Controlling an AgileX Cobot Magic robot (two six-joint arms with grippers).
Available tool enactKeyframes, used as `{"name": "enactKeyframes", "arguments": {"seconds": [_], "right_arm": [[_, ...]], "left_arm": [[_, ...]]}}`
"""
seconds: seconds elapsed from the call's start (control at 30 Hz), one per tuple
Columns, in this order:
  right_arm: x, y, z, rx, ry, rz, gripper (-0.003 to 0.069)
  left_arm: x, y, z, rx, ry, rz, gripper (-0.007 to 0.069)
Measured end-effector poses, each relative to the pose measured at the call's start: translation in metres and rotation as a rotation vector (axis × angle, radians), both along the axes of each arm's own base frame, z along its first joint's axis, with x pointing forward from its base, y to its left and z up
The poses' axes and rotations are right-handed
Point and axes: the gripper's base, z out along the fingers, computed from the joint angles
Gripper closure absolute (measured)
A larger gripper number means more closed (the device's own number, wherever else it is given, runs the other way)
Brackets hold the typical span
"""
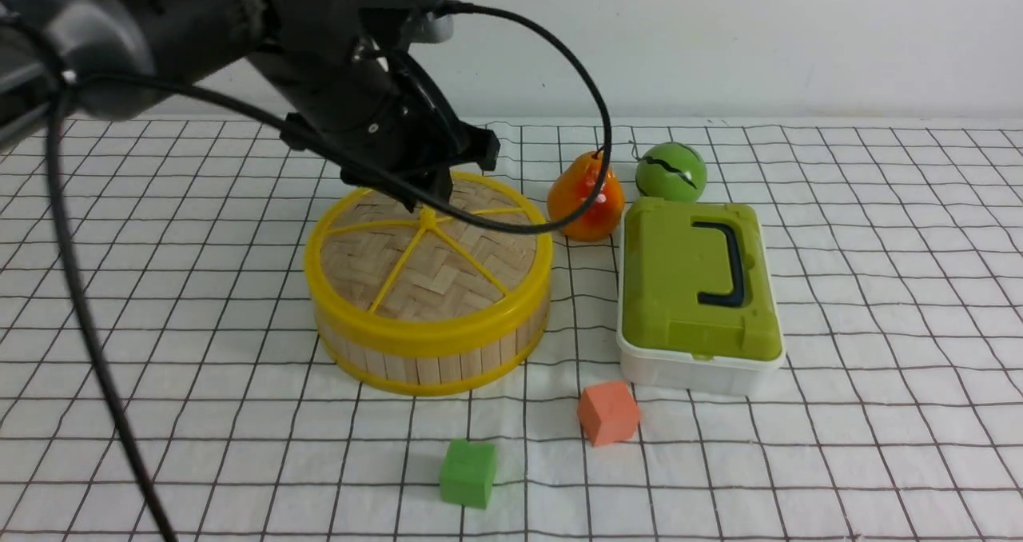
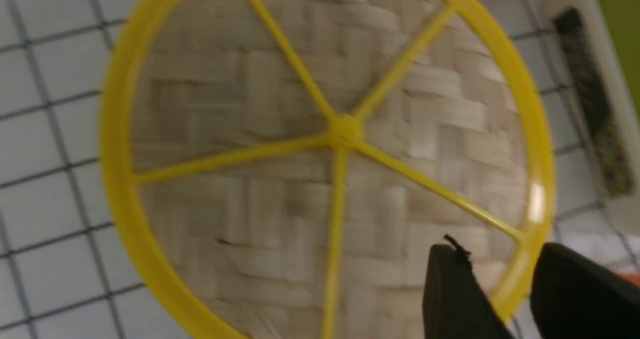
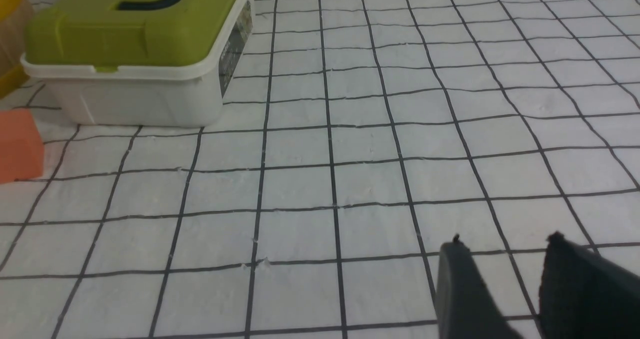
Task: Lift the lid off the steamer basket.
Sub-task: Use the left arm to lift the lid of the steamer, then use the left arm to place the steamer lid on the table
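Note:
The lid [image 1: 423,266], woven bamboo with a yellow rim, spokes and hub, sits on the steamer basket [image 1: 431,362] at the table's middle. My left gripper [image 1: 427,194] hangs over the lid. In the left wrist view the lid [image 2: 250,104] fills the frame. There the left gripper [image 2: 495,249] is open, with one finger inside the yellow rim and one outside it, and gaps show on both sides. My right gripper [image 3: 505,241] is open and empty above bare cloth; it does not show in the front view.
A white box with a green lid [image 1: 699,286] stands right of the basket. An orange pear [image 1: 586,198] and a green ball [image 1: 671,172] lie behind it. An orange cube [image 1: 609,412] and a green cube [image 1: 467,472] lie in front. The left arm's cable loops over the lid.

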Motion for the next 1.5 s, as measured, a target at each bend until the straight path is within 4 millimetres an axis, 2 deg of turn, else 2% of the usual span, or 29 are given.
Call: {"name": "enactKeyframes", "arguments": {"seconds": [0.03, 0.07, 0.17, 0.37, 0.57, 0.6, 0.63, 0.67, 0.7, 0.93, 1.0, 1.07, 1.1, 1.17, 1.2, 1.3, 1.37, 1.43, 1.47, 1.5], "right_arm": [[0.0, 0.0, 0.0, 0.0, 0.0, 0.0, 0.0419], [0.0, 0.0, 0.0, 0.0, 0.0, 0.0, 0.0419], [0.0, 0.0, 0.0, 0.0, 0.0, 0.0, 0.0419], [0.0, 0.0, 0.0, 0.0, 0.0, 0.0, 0.0419], [0.0, 0.0, 0.0, 0.0, 0.0, 0.0, 0.0419], [0.0, 0.0, 0.0, 0.0, 0.0, 0.0, 0.0419], [0.0, 0.0, 0.0, 0.0, 0.0, 0.0, 0.0419], [0.0, 0.0, 0.0, 0.0, 0.0, 0.0, 0.0419], [0.0, 0.0, 0.0, 0.0, 0.0, 0.0, 0.0419], [0.0, 0.0, 0.0, 0.0, 0.0, 0.0, 0.0419], [0.0, 0.0, 0.0, 0.0, 0.0, 0.0, 0.0419], [0.0, 0.0, 0.0, 0.0, 0.0, 0.0, 0.0419], [0.0, 0.0, 0.0, 0.0, 0.0, 0.0, 0.0419], [0.0, 0.0, 0.0, 0.0, 0.0, 0.0, 0.0419], [0.0, 0.0, 0.0, 0.0, 0.0, 0.0, 0.0419], [0.0, 0.0, 0.0, 0.0, 0.0, 0.0, 0.0419], [0.0, 0.0, 0.0, 0.0, 0.0, 0.0, 0.0419], [0.0, 0.0, 0.0, 0.0, 0.0, 0.0, 0.0419], [0.0, 0.0, 0.0, 0.0, 0.0, 0.0, 0.0419], [0.0, 0.0, 0.0, 0.0, 0.0, 0.0, 0.0419]], "left_arm": [[0.002, 0.001, 0.0, 0.009, -0.005, 0.009, 0.0347], [0.015, -0.001, -0.005, 0.037, -0.02, 0.037, 0.0283], [0.029, -0.004, -0.018, 0.065, -0.02, 0.058, 0.0228], [0.045, -0.011, -0.053, 0.08, 0.021, 0.067, 0.0214], [0.05, -0.013, -0.067, 0.087, 0.04, 0.077, 0.0302], [0.05, -0.013, -0.066, 0.085, 0.036, 0.079, 0.0376], [0.05, -0.013, -0.065, 0.083, 0.033, 0.078, 0.0417], [0.051, -0.013, -0.065, 0.082, 0.031, 0.079, 0.0428], [0.051, -0.014, -0.065, 0.078, 0.029, 0.079, 0.0521], [0.05, -0.013, -0.062, 0.073, 0.025, 0.081, 0.0517], [0.048, -0.012, -0.054, 0.071, 0.014, 0.082, 0.0517], [0.042, -0.008, -0.036, 0.071, -0.019, 0.084, 0.0517], [0.042, -0.008, -0.036, 0.074, -0.019, 0.084, 0.0517], [0.028, 0.003, 0.006, 0.074, -0.115, 0.094, 0.0517], [0.024, 0.009, 0.019, 0.076, -0.149, 0.1, 0.0517], [0.005, 0.035, 0.068, 0.085, -0.271, 0.141, 0.0517], [-0.002, 0.055, 0.088, 0.091, -0.321, 0.182, 0.0517], [-0.007, 0.078, 0.097, 0.097, -0.339, 0.235, 0.0517], [-0.007, 0.081, 0.098, 0.098, -0.34, 0.243, 0.0517], [-0.008, 0.104, 0.094, 0.102, -0.321, 0.31, 0.0517]]}}
